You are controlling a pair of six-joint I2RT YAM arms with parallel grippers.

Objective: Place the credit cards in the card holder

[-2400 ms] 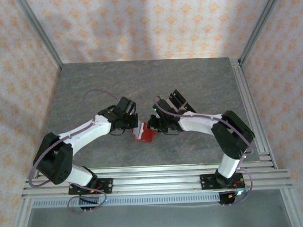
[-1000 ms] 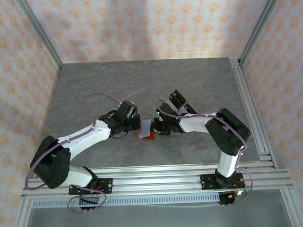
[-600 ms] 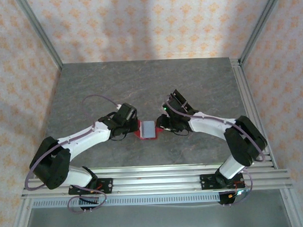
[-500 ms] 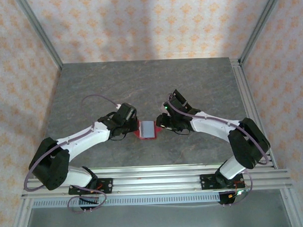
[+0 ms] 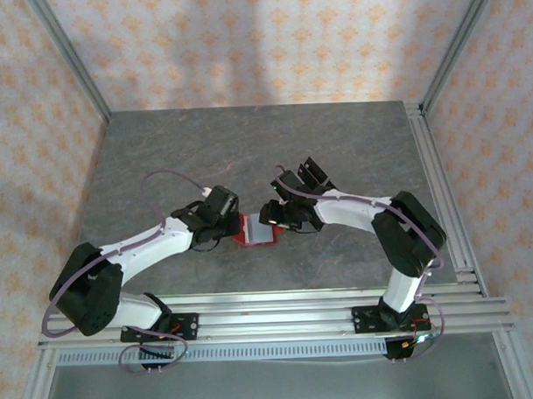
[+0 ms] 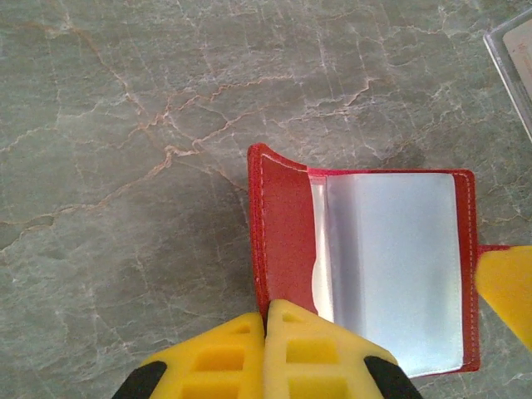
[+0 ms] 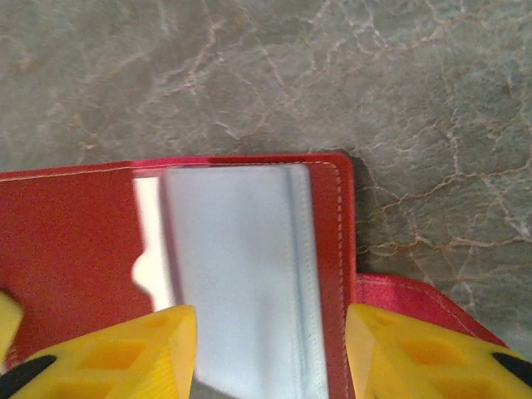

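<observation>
Top view: the holder lies open mid-counter, between my left tool and right tool. Left wrist: my left tool is clenched at the holder's near red edge. Right wrist: my right tool is released, straddling the pocket just ahead.

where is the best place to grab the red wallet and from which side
On the wallet, probably the plain red flap, pinched at its thin edge from the left arm's side, where the left tool is shut on it. That flap's corner seems to lift off the table, and gripping there leaves the clear sleeve free.
</observation>
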